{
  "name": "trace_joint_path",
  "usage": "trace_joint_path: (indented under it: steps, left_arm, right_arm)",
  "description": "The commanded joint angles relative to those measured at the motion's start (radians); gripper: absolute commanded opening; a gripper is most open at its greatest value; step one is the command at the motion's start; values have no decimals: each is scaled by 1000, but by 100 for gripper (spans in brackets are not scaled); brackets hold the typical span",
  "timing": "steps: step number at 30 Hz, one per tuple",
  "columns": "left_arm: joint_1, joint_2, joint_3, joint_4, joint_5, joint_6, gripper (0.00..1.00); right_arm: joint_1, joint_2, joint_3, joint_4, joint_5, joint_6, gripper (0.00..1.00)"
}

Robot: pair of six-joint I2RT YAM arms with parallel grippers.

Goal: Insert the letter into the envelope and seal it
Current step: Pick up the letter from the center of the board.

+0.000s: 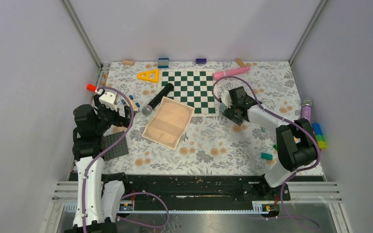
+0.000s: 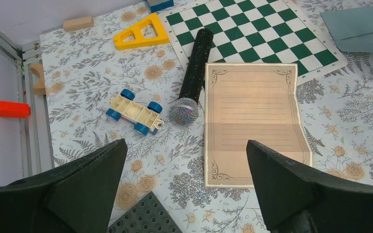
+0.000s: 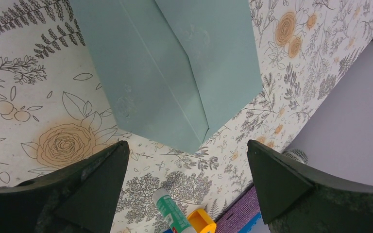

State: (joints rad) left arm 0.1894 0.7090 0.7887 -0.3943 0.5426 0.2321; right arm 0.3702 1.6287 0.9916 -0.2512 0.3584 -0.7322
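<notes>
A floral-patterned table (image 1: 223, 145) inside pale walls carries everything. My left claw (image 2: 185, 150) hangs above its left side, spread as wide as it goes, holding nothing and touching nothing. The letter (image 2: 252, 124) lies flat just ahead of it near the middle of the surface, printed side up. Its far edge laps the chessboard's (image 2: 252, 29) near-left corner, and a microphone (image 2: 194, 73) lies beside its left edge. My right claw (image 3: 187, 148) is likewise fully spread and empty, poised over the envelope (image 3: 175, 73), which lies flat just off the chessboard's right edge.
</notes>
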Motion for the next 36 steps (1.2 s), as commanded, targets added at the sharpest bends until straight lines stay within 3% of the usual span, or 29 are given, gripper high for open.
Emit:
trace_joint_path:
  steps: [1, 20, 28, 36]
  left_arm:
    - [5, -2, -8, 48, 18, 6, 99]
    - [5, 16, -9, 43, 34, 17, 99]
    - [2, 54, 6, 12, 61, 35, 99]
    - [-6, 52, -2, 9, 90, 52, 99]
  right_arm:
    - [6, -38, -2, 19, 46, 4, 99]
    - [8, -104, 48, -53, -182, 169, 99]
    - [18, 0, 390, -279, -471, 374, 99]
    - [42, 195, 669, -364, -709, 545, 96]
